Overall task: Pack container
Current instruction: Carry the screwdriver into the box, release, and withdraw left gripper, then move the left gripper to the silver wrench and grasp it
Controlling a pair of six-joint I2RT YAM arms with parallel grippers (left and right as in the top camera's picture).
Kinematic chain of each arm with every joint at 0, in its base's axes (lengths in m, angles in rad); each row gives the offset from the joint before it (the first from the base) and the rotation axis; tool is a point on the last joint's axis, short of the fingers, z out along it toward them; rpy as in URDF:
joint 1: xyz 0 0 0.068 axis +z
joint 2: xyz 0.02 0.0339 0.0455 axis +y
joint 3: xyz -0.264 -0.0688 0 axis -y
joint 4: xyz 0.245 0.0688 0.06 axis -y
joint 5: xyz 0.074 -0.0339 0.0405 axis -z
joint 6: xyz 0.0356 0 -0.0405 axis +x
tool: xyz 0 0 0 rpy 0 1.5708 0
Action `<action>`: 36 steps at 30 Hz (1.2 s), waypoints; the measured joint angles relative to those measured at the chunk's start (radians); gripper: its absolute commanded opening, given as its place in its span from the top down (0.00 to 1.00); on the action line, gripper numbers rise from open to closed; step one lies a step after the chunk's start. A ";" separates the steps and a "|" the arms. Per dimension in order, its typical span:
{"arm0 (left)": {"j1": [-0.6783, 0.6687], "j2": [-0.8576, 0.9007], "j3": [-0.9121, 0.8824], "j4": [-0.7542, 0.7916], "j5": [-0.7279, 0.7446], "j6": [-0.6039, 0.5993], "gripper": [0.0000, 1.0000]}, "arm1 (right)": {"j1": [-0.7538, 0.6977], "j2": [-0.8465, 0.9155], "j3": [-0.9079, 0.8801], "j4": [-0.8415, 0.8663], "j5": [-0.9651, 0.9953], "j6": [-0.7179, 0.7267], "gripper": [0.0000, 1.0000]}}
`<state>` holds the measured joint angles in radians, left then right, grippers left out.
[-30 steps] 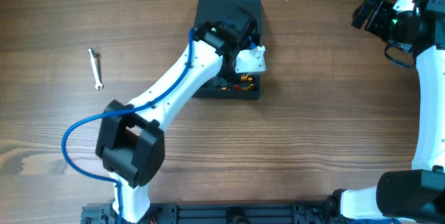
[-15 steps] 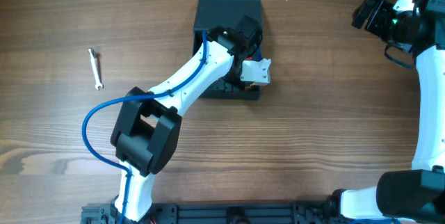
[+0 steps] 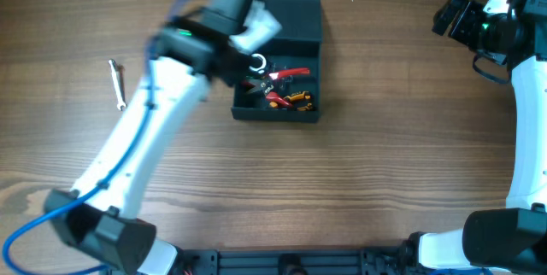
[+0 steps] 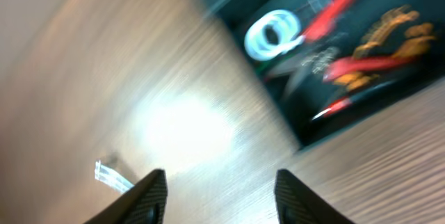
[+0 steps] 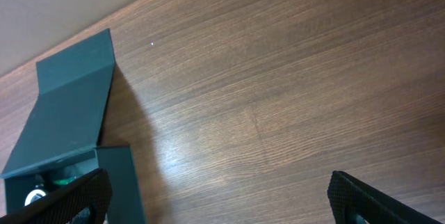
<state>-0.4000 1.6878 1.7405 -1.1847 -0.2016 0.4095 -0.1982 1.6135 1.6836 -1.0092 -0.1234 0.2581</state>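
Observation:
The dark teal container [image 3: 275,114] stands open at the back middle of the table, its flap lid [image 3: 282,6] laid back. Inside lie red-handled pliers [image 3: 287,74], an orange-handled tool [image 3: 296,98] and a white coil [image 3: 256,62]; they also show blurred in the left wrist view [image 4: 348,36]. My left gripper [image 3: 226,63] is open and empty, over the table just left of the container; its fingers [image 4: 221,196] show only bare wood between them. My right gripper [image 3: 448,14] is open and empty at the far right back, well away from the container [image 5: 69,106].
A small silver wrench [image 3: 118,84] lies on the wood at the left; its end shows in the left wrist view [image 4: 111,174]. The left arm stretches from the front left corner up to the container. The right arm stands along the right edge.
My left gripper has lifted out of the container and swung left and back, now empty. The tools inside are uncovered. The right arm has not moved.

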 measured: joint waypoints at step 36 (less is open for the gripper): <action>0.738 0.527 0.000 0.346 0.229 -0.336 0.37 | 0.000 0.000 0.000 0.000 0.000 0.000 0.00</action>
<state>0.3382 2.2147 1.7401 -0.8383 0.0269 0.0734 -0.1982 1.6135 1.6836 -1.0096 -0.1234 0.2581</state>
